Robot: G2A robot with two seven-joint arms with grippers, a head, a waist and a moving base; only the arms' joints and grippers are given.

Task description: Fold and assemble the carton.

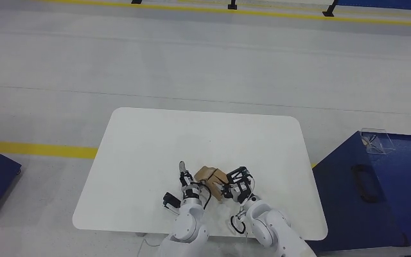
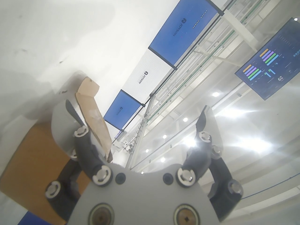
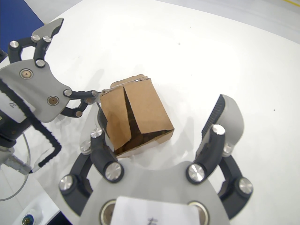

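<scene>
Two grippers and one box: where does the carton (image 3: 138,115) sit?

On the white table (image 3: 211,47), close to the robot's edge of it and between the two grippers. It is brown cardboard, only partly closed.

How does the face toward the right wrist camera look?

Its panels overlap loosely. Dark gaps run along their edges and widen at the lower corner.

And the right gripper (image 3: 161,114)?

Spread wide, with nothing in its grasp. It is on the carton's right, and the box lies just ahead of it, partly in the opening between the fingers. One finger (image 3: 99,120) is just beside the carton's near corner; I cannot tell whether it touches. The other finger (image 3: 230,115) is apart from the box, with bare tabletop between them.

What is the left gripper (image 3: 72,60) doing?

It is wide open as well and grips nothing. It is on the carton's left. In the right wrist view, the tip of one finger meets the carton's upper edge at the corner, and the other finger points up and away from the box.

Does the left wrist view agree?

Yes. There a raised flap (image 2: 91,108) stands right alongside one finger (image 2: 62,122), seemingly touching it, with the carton's body lower beside it. The second finger has only the room behind it.
</scene>
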